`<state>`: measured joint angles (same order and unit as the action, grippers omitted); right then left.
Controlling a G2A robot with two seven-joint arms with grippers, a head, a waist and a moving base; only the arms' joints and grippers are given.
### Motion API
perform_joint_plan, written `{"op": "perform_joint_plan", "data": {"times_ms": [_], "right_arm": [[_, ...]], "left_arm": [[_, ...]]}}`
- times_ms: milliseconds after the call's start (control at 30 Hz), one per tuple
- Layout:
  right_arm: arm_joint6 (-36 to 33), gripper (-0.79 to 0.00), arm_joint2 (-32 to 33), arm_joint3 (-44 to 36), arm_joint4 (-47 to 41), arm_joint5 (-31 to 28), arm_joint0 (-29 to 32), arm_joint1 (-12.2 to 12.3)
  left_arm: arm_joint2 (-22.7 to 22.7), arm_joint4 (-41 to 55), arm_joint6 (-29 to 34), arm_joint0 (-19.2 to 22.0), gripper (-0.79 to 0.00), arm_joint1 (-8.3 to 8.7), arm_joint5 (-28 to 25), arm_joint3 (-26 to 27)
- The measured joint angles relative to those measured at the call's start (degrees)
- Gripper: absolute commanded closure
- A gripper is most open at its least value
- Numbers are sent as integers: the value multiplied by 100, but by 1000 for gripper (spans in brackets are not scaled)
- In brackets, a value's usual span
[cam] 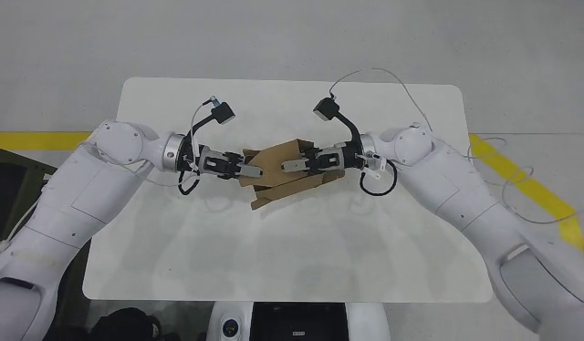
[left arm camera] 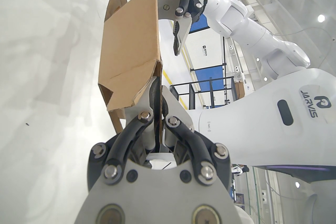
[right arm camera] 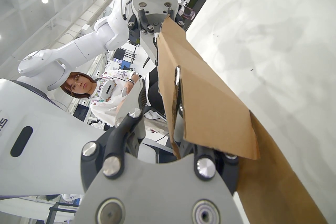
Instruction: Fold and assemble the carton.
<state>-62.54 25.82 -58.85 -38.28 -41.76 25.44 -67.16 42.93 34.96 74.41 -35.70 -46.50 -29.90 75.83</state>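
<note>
Top view, left to right: left arm [cam: 105, 172]; left jaws, clamped together on an end flap of the carton [cam: 278, 175]; carton at the middle of the desk [cam: 164, 250], between both arms, partly opened, flaps loose; right jaws, apart, one finger [right arm camera: 178, 78] against a panel, the other clear of it. I judge the job early: body not squared, flaps unfolded, nothing locked.

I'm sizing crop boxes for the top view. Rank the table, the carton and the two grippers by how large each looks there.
1. table
2. carton
3. left gripper and right gripper: they look alike, so they are not ranked.
</note>
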Motion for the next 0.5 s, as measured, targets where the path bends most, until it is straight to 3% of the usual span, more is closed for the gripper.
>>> {"op": "perform_joint_plan", "data": {"times_ms": [233,400,467,500], "right_arm": [[-2,0,-146,54,-94,2,-68,-33],[-15,0,-228,76,-135,15,-99,-45],[-16,0,-254,84,-156,16,-111,-48],[-14,0,-264,92,-163,13,-117,-49]], "left_arm": [[-132,9,-26,50,0,35,-26,36],[-205,31,-42,88,-12,60,-42,39],[-234,42,-50,105,-409,70,-50,36],[-245,51,-55,110,-785,74,-56,34]]}}
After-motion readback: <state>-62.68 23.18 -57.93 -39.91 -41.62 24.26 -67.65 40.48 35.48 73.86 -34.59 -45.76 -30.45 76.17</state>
